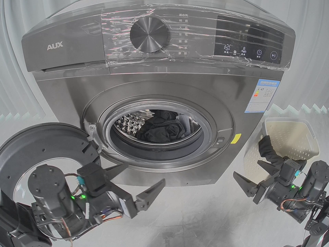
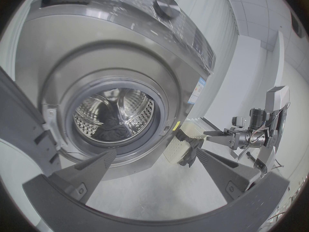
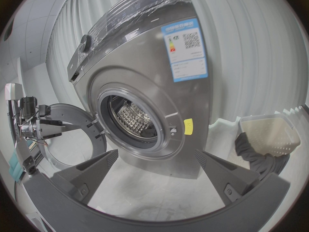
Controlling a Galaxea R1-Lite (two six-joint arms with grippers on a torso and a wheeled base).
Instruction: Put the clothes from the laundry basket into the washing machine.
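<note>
The grey washing machine [image 1: 157,79] stands in front of me with its round door [image 1: 41,148] swung open to the left. Dark clothes [image 1: 161,127] lie inside the drum [image 2: 112,120]. A white laundry basket [image 1: 291,138] sits on the floor right of the machine, with a dark garment [image 1: 270,151] draped over its near rim. My left gripper [image 1: 138,182] is open and empty, low in front of the drum opening. My right gripper [image 1: 257,177] is open and empty, just beside the draped garment [image 3: 257,158].
A pale floor [image 1: 192,213] spreads in front of the machine. Light curtains [image 1: 17,69] hang behind and to both sides. The open door takes up the space at the lower left.
</note>
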